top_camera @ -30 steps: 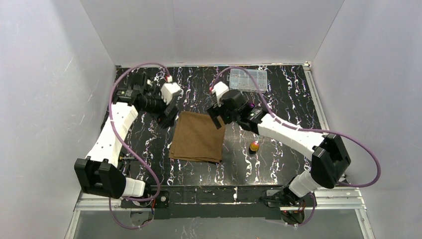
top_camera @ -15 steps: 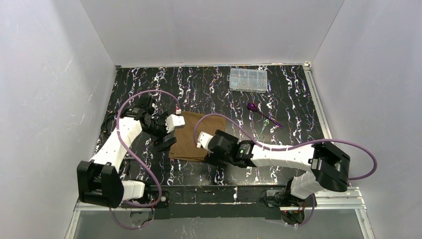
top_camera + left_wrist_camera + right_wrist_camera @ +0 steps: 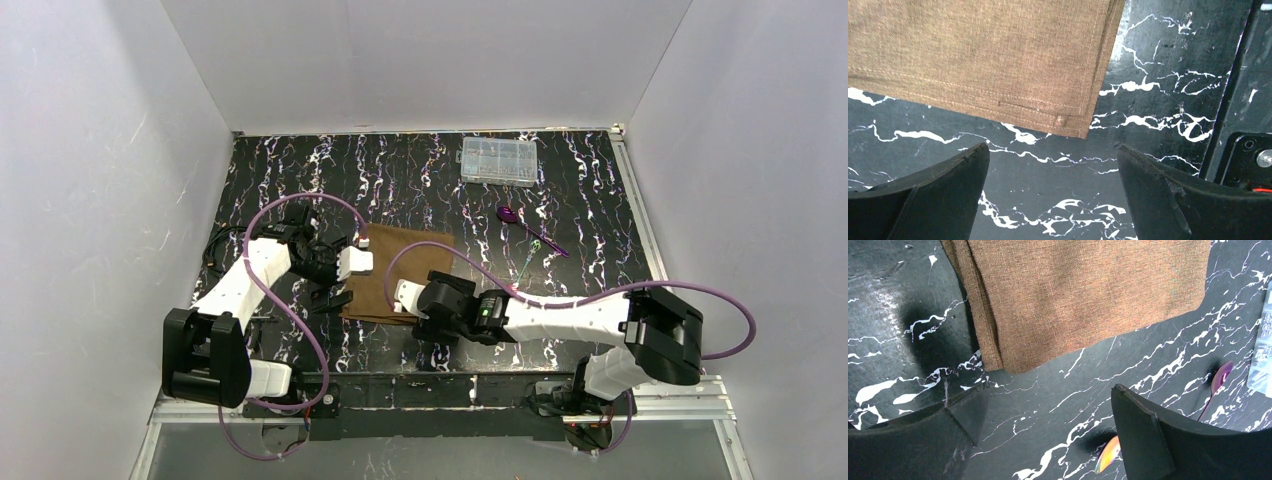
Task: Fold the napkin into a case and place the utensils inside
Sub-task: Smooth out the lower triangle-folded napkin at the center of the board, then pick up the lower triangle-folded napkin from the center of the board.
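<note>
On the black marbled table (image 3: 300, 180) the napkin (image 3: 415, 265) is laid flat as a brown rectangle near the middle, and in the right wrist view doubled layers are shown along one edge. Its long axis is run from the far side towards the arm bases. The coming move is judged to turn on its near edge. This edge is found just ahead of both pincers, with one near corner framed between each pair of fingers and neither corner touched. The left gripper (image 3: 1053, 190) is set wide open at the near left corner, and the right gripper (image 3: 1048, 440) is spread just as wide at the near right one, so neither arm can be called clearly closer. A clear box (image 3: 498, 160) is kept well apart at the far side. The utensils are left to the right of the cloth: the purple-headed one (image 3: 510, 214) and the gold-orange-headed one (image 3: 1108, 455), the latter just beside the right pincer. A second ago both pincers were held at the cloth's far edge, whereas they have since been brought to the near edge. The cloth itself has not been shifted.
</note>
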You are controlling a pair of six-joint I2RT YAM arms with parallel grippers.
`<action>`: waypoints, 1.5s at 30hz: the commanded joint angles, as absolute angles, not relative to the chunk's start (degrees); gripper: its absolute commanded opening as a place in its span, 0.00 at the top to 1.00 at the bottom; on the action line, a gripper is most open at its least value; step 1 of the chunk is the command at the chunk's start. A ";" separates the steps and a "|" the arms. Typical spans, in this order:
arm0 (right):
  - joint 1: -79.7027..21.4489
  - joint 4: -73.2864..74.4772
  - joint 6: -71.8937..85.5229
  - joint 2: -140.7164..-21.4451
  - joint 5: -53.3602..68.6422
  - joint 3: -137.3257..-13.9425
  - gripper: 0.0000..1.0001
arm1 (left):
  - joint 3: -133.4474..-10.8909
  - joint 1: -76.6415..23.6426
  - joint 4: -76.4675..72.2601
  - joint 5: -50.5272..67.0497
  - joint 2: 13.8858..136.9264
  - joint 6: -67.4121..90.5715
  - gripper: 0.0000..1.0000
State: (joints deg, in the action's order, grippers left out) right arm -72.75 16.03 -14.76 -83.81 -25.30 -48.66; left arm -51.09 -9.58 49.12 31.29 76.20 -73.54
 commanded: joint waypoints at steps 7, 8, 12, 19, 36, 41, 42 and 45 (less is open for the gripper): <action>-72.76 12.17 -15.61 -78.06 -24.53 -45.80 0.01 | -50.50 -10.49 49.56 36.96 76.14 -78.00 0.02; -72.69 12.21 -15.82 -77.61 -24.02 -45.91 0.01 | -50.23 -10.76 49.95 36.71 76.11 -78.82 0.02; -72.70 12.55 -16.47 -75.34 -17.14 -46.58 0.01 | -48.11 -11.76 50.61 35.54 75.19 -82.22 0.02; -72.70 9.57 -18.09 -75.26 -9.99 -45.23 0.01 | -46.64 -11.91 50.57 35.24 75.17 -84.80 0.02; -65.11 4.11 -17.62 -80.30 -1.34 -44.64 0.01 | -45.20 -13.21 45.61 31.12 78.96 -91.22 0.08; -65.01 3.71 -18.19 -81.65 -1.98 -44.03 0.01 | -42.25 -13.75 43.23 30.22 78.04 -94.01 0.09; -64.99 3.55 -18.30 -81.98 -2.16 -44.03 0.01 | -41.75 -14.12 42.44 30.01 77.97 -94.15 0.09; -64.56 3.37 -18.27 -83.04 -2.27 -44.12 0.01 | -40.45 -14.94 39.01 29.40 77.86 -94.11 0.09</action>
State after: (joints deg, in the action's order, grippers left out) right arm -64.93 5.72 -17.28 -81.67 -2.74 -43.33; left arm -42.15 -13.87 42.15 29.56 79.05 -92.25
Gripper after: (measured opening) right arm 0.985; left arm 0.913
